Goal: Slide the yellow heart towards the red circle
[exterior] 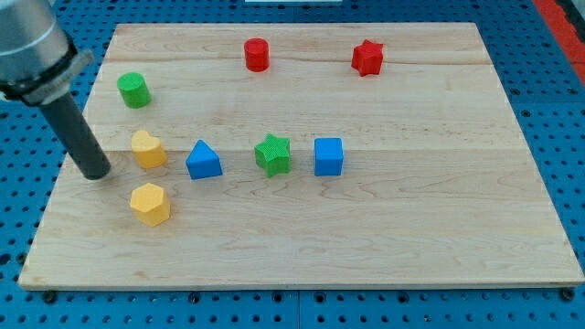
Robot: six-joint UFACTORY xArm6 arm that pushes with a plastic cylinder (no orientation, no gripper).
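tip (95,174) left of heart (148,149) | circle (257,55) toward view's top-right of heart

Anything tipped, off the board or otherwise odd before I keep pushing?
Nothing stands out. All eight blocks sit flat on the board, none at an edge. My tip is just left of the yellow heart; the red circle is up and to the right.

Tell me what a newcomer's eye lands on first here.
The dark rod at the view's left, my tip just left of the yellow heart. Next, the middle row: blue triangle, green star, blue cube. The red circle sits near the view's top.
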